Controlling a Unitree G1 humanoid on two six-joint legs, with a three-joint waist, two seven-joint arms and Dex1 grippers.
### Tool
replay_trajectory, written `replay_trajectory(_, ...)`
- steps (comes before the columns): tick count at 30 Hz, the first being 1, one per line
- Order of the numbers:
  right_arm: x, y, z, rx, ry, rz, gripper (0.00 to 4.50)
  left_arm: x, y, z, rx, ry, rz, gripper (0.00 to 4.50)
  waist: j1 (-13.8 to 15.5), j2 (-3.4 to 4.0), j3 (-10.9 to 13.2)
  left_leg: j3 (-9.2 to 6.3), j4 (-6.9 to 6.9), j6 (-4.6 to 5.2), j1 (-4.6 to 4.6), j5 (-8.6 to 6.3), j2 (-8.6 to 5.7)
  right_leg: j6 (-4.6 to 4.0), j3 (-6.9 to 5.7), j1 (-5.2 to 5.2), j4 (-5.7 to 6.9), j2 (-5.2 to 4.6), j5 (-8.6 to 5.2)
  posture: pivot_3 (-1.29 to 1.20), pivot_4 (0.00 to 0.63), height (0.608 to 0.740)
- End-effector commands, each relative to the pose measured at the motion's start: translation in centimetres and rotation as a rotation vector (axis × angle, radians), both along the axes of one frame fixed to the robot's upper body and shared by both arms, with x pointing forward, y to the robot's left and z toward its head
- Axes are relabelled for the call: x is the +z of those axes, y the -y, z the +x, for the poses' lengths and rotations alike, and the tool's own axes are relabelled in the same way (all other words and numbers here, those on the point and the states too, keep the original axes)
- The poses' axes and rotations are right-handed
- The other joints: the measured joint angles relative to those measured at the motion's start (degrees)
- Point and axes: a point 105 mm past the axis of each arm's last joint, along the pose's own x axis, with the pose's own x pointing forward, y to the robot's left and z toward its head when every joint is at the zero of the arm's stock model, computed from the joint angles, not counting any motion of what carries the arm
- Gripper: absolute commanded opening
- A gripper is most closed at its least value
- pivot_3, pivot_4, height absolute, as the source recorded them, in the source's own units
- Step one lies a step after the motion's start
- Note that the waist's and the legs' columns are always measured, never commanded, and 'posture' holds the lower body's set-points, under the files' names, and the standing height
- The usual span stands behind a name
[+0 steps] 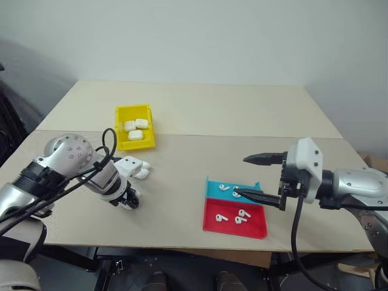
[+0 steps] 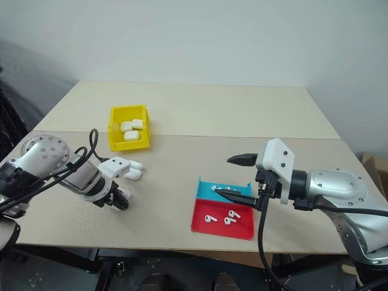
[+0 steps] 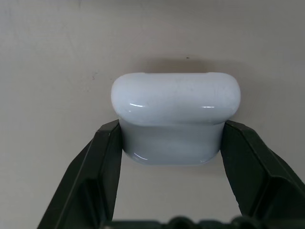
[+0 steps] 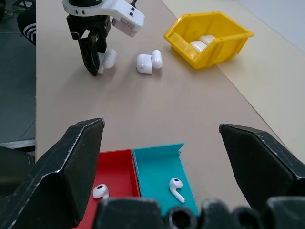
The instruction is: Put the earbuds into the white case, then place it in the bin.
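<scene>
My left gripper (image 3: 171,126) points steeply down at the table's left front and is shut on a white case (image 3: 176,95), its black fingers (image 3: 107,152) pressing both sides. The right wrist view shows this same grip with the case (image 4: 109,58) at table level. One more white case lies open just beyond it. The yellow bin (image 1: 119,130) further back holds three cases. Several earbuds (image 1: 242,214) lie in the blue-and-red tray (image 1: 213,225). My right gripper (image 1: 262,177) hovers open over the tray's right side with nothing between its fingers.
The beige table (image 1: 200,109) has a seam running across its middle. Its front edge is close below the tray and my left gripper. The tray's blue half (image 4: 157,171) holds some earbuds (image 4: 177,189) and its red half some more (image 4: 100,191).
</scene>
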Motion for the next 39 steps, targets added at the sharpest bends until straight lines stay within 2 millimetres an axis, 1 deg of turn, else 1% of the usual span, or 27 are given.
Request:
replay_trajectory(1,0.6,-0.4,-0.5,0.028,0.052,-0.003,4.50,-0.2,-0.7,0.0,0.019,0.017,0.028,2.78,0.0,0.00,0.0,0.00,0.00,0.00,0.00,0.00,0.00,0.00,0.00,0.01,0.00,0.00,0.00,0.00,0.150,0.740)
replay_trajectory(3,0.6,-0.4,-0.6,0.027,0.050,-0.002,4.50,0.1,-1.2,-0.1,0.033,0.045,0.028,2.78,-0.1,0.02,0.0,0.00,0.00,0.00,0.01,0.00,-0.01,0.01,0.01,0.01,0.00,-0.01,0.00,0.00,0.150,0.740)
replay_trajectory(4,0.6,-0.4,-0.6,0.028,0.050,-0.002,4.50,0.9,-1.5,-0.1,0.035,0.100,0.019,2.78,-0.2,0.02,0.0,0.00,0.00,0.00,0.02,0.00,-0.01,0.01,0.01,0.02,0.00,-0.02,0.00,0.00,0.150,0.740)
replay_trajectory(5,0.5,-0.4,-0.6,0.028,0.049,-0.002,4.50,1.9,-1.6,-0.1,0.027,0.172,0.002,2.78,-0.4,0.02,0.0,-0.01,0.00,0.00,0.02,0.00,-0.01,0.01,0.01,0.00,0.01,-0.02,0.01,0.00,0.150,0.740)
replay_trajectory(8,0.4,-0.2,-0.5,0.026,0.044,-0.005,4.50,6.0,-1.8,-1.5,-0.073,0.409,-0.051,2.78,-1.5,-0.07,0.0,-0.01,-0.06,-0.04,-0.08,0.02,0.02,-0.01,0.02,-0.11,0.01,-0.01,0.01,0.00,0.150,0.740)
replay_trajectory(10,0.3,0.0,-0.4,0.032,0.035,-0.009,4.50,7.9,-2.4,-2.5,-0.120,0.492,-0.080,2.78,-1.6,-0.10,0.1,0.01,-0.11,-0.08,-0.16,0.03,0.03,-0.01,0.02,-0.19,-0.05,-0.01,0.02,0.00,0.150,0.740)
replay_trajectory(12,0.2,0.1,-0.4,0.049,0.029,-0.027,4.50,10.0,-1.8,-2.4,-0.219,0.704,-0.165,2.78,-1.5,0.09,0.0,0.04,-0.11,-0.18,-0.10,-0.01,-0.01,-0.01,-0.03,-0.13,-0.13,-0.09,0.01,0.00,0.150,0.740)
replay_trajectory(14,0.0,-0.2,-0.3,0.071,0.021,-0.070,4.50,11.4,-0.8,-2.4,-0.313,0.892,-0.267,2.78,-0.9,0.26,-0.1,0.14,-0.15,-0.19,0.04,0.00,-0.09,-0.02,-0.01,0.01,-0.15,-0.21,0.01,0.00,0.150,0.740)
replay_trajectory(15,-0.1,-0.4,-0.2,0.078,0.018,-0.092,4.50,11.7,-0.5,-2.4,-0.342,0.948,-0.310,2.78,-0.6,0.36,-0.2,0.14,-0.15,-0.21,0.04,0.01,-0.08,-0.04,0.00,0.00,-0.28,-0.21,0.02,0.00,0.150,0.740)
replay_trajectory(16,-0.3,-0.8,0.0,0.084,0.005,-0.116,4.50,12.3,0.6,-2.5,-0.407,1.054,-0.408,2.78,-0.2,0.25,-0.2,0.17,-0.15,-0.25,0.06,0.04,-0.09,-0.05,0.00,0.07,-0.28,-0.23,0.03,0.00,0.150,0.740)
replay_trajectory(17,-0.5,-1.2,0.1,0.083,-0.016,-0.141,4.50,12.5,1.5,-2.7,-0.458,1.123,-0.496,2.78,-0.1,0.26,-0.2,0.16,-0.14,-0.27,0.06,0.06,-0.03,-0.12,-0.02,0.06,-0.31,-0.16,0.04,0.00,0.150,0.740)
replay_trajectory(18,-0.9,-1.5,0.2,0.084,-0.046,-0.170,4.50,12.4,2.6,-3.1,-0.522,1.119,-0.603,2.78,0.0,0.24,-0.2,0.15,-0.13,-0.29,0.06,0.08,0.00,-0.41,-0.02,0.11,-0.49,-0.13,0.01,0.00,0.150,0.740)
replay_trajectory(19,-1.1,-1.6,0.2,0.084,-0.067,-0.191,4.50,12.2,3.4,-3.4,-0.567,1.111,-0.674,2.78,0.0,0.06,-0.2,0.18,-0.10,-0.32,0.03,0.13,-0.01,-0.42,0.02,0.10,-0.45,-0.14,0.02,0.00,0.150,0.740)
replay_trajectory(21,-2.2,-2.3,0.0,0.082,-0.131,-0.271,4.50,12.0,5.1,-4.1,-0.728,1.055,-0.817,2.78,0.1,-0.04,-0.2,0.18,-0.05,-0.31,-0.05,0.13,0.03,-0.19,0.02,0.10,-0.50,-0.11,0.21,0.00,0.150,0.740)
replay_trajectory(23,-3.6,-3.1,-0.3,0.072,-0.190,-0.346,4.50,11.9,6.4,-4.3,-0.860,1.022,-0.908,2.78,0.1,-0.03,-0.3,0.18,-0.04,-0.29,-0.07,0.12,0.00,0.01,0.03,0.09,-0.56,-0.13,0.30,0.00,0.150,0.740)
replay_trajectory(24,-4.5,-3.4,-0.5,0.070,-0.209,-0.401,4.33,11.8,6.8,-4.2,-0.912,1.012,-0.934,2.78,0.1,-0.04,-0.3,0.18,-0.04,-0.29,-0.13,0.12,0.01,0.02,0.02,0.04,-0.56,-0.12,0.30,0.00,0.150,0.740)
replay_trajectory(26,-5.6,-3.8,-0.4,0.049,-0.206,-0.469,3.92,12.0,7.4,-4.5,-1.026,1.000,-0.996,2.78,0.0,-0.03,-0.3,0.18,-0.04,-0.17,-0.17,0.05,0.02,0.08,0.05,0.00,-0.54,-0.10,0.28,0.00,0.150,0.740)
replay_trajectory(28,-6.2,-4.0,0.2,0.007,-0.230,-0.502,3.22,12.0,7.6,-4.9,-1.124,0.994,-1.050,2.78,-0.4,-0.03,-0.3,0.17,-0.02,-0.11,-0.30,0.02,0.03,0.08,0.04,-0.12,-0.52,-0.09,0.28,0.00,0.150,0.740)
replay_trajectory(31,-6.8,-4.4,0.6,-0.029,-0.240,-0.553,2.14,11.6,7.8,-5.4,-1.268,0.912,-1.106,2.78,-0.8,-0.03,-0.3,0.16,0.02,-0.06,-0.37,-0.01,0.03,0.09,0.04,-0.20,-0.46,-0.07,0.28,0.00,0.150,0.740)
replay_trajectory(34,-7.4,-4.7,0.7,-0.054,-0.246,-0.590,2.14,11.2,7.7,-5.6,-1.339,0.868,-1.103,2.78,-0.9,-0.03,-0.3,0.12,0.04,-0.05,-0.37,-0.01,0.04,0.10,0.00,-0.17,-0.45,-0.07,0.27,0.00,0.150,0.740)
replay_trajectory(39,-8.5,-5.2,0.7,-0.061,-0.237,-0.638,2.14,10.8,7.9,-6.2,-1.378,0.855,-1.114,2.78,-1.2,-0.03,-0.3,0.11,0.07,-0.04,-0.38,-0.02,0.06,0.12,-0.02,-0.16,-0.44,-0.07,0.26,0.00,0.150,0.740)
